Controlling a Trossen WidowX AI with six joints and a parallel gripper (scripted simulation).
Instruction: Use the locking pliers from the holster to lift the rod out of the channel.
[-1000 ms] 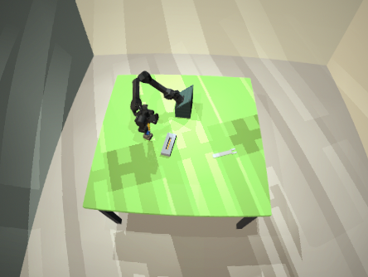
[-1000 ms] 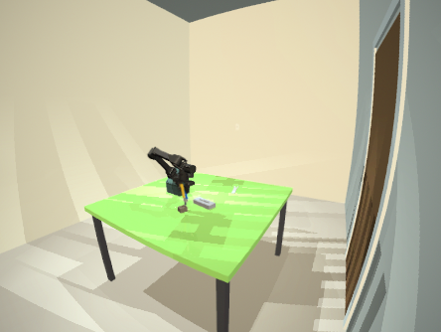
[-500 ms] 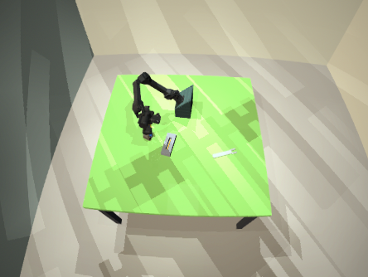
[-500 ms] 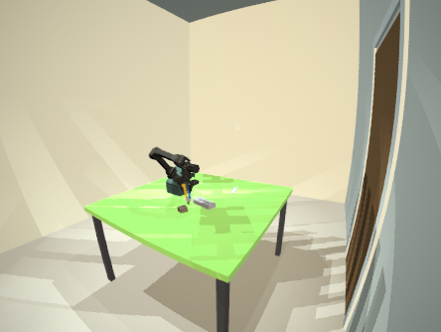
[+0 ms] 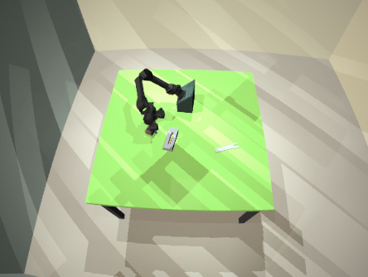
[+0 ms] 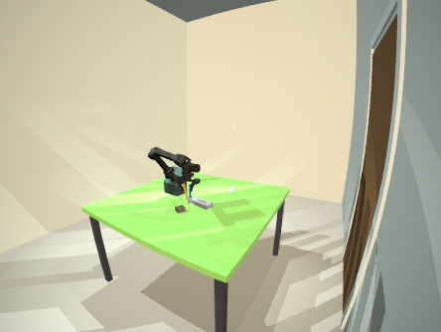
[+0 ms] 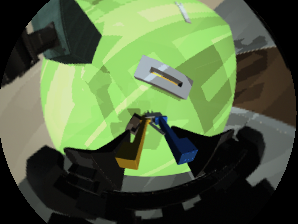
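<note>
"Where's the rod [image 5: 171, 138] [image 7: 168, 77]?"

"Down in the slot of the grey block [image 5: 167, 148] [image 6: 208, 204] [image 7: 145, 69]. From my wrist view it lies ahead of the pliers [image 5: 156, 132] [image 6: 190, 191] [image 7: 176, 142], its long axis slanting down to the right. From the top, it's to their right."

"And your gripper [image 5: 156, 120] [image 6: 191, 184] [image 7: 150, 129]?"

"Pinching the pliers, one finger by each coloured handle. It's my only arm, so the reach is mine. The pliers' tips hang near the brown holster [image 5: 147, 131] [image 6: 180, 209] [image 7: 133, 123], beside the block rather than over it."

"So, straight across?"

"Across, then a turn, I'd judge. The handles spread more along the slot than across it, and the jaws must straddle the rod's narrow width before I lower them."
</note>
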